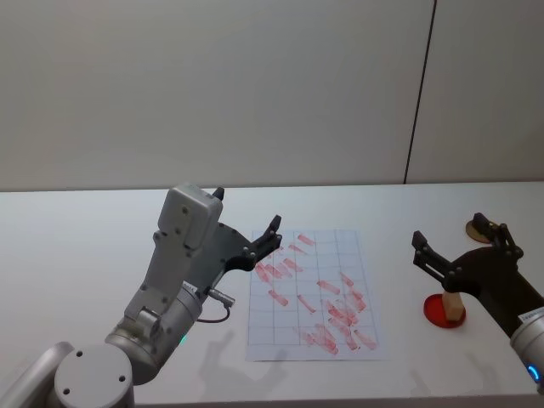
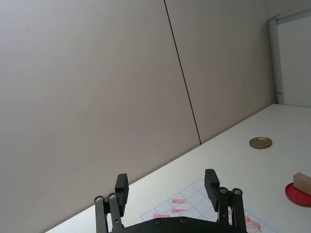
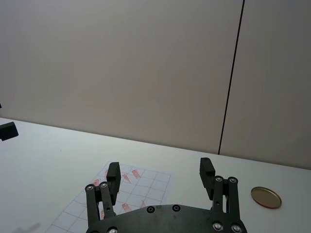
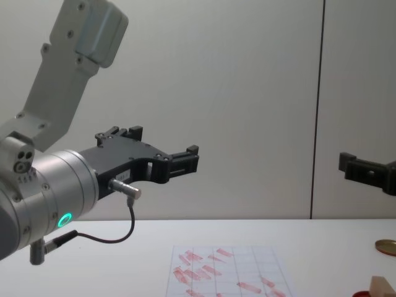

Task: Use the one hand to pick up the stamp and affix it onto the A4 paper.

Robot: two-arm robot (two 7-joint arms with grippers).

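No legible text; red marks (image 1: 340, 313) on A4 paper (image 1: 270, 338) unreadable.

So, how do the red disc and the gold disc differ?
The red disc carries the stamp; the gold disc carries nothing. The red disc lies nearer the front of the table, the gold disc farther back. Both are flat, round and lie right of the A4 paper.

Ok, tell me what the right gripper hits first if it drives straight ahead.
Probably the back wall: the right gripper, jaws open, aims above the table and paper. Depth is unclear.
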